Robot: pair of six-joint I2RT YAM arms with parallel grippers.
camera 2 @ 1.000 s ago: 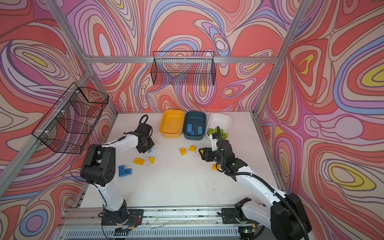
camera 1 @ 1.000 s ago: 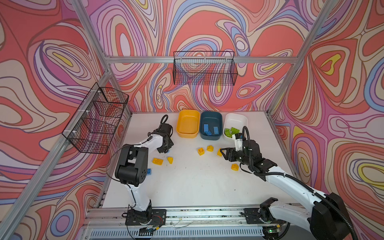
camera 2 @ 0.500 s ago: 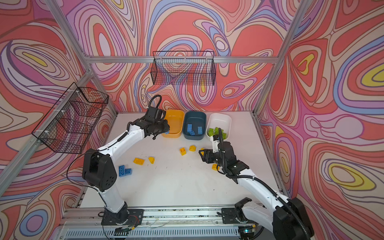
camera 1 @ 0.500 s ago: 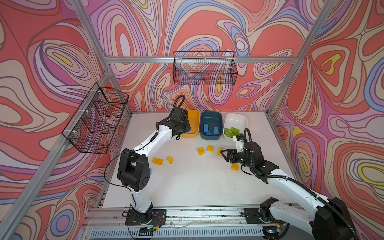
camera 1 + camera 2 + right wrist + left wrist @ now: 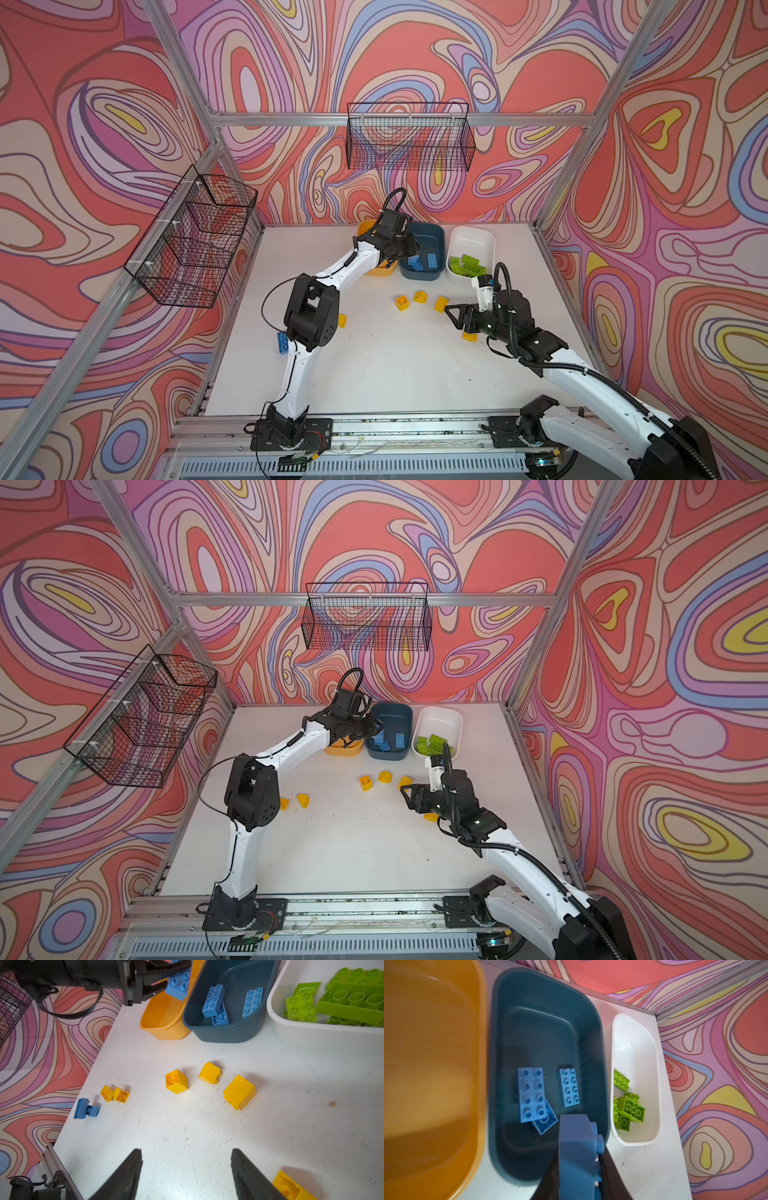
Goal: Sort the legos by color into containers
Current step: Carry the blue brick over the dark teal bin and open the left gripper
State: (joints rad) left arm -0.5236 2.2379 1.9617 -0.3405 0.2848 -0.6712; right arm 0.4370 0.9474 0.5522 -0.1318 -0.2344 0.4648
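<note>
My left gripper (image 5: 409, 249) is shut on a blue lego (image 5: 577, 1157) and hangs over the near left edge of the dark teal container (image 5: 542, 1028). Blue legos (image 5: 531, 1093) lie inside that container. The white container (image 5: 473, 241) holds several green legos (image 5: 627, 1109). The yellow-orange container (image 5: 164, 1014) looks empty and is partly hidden by the left arm in both top views. Yellow legos (image 5: 402, 302) (image 5: 441, 303) lie loose on the table. My right gripper (image 5: 186, 1153) is open well above the table, with a yellow lego (image 5: 470, 336) beside it.
Two more yellow legos (image 5: 284, 803) (image 5: 303, 800) and a pair of blue legos (image 5: 85, 1108) lie on the left side of the table, by the left arm's elbow. Black wire baskets (image 5: 409, 137) (image 5: 195, 241) hang on the back and left walls.
My left gripper has swung from the left part of the table up and right, to above the teal container. The right gripper has barely moved.
</note>
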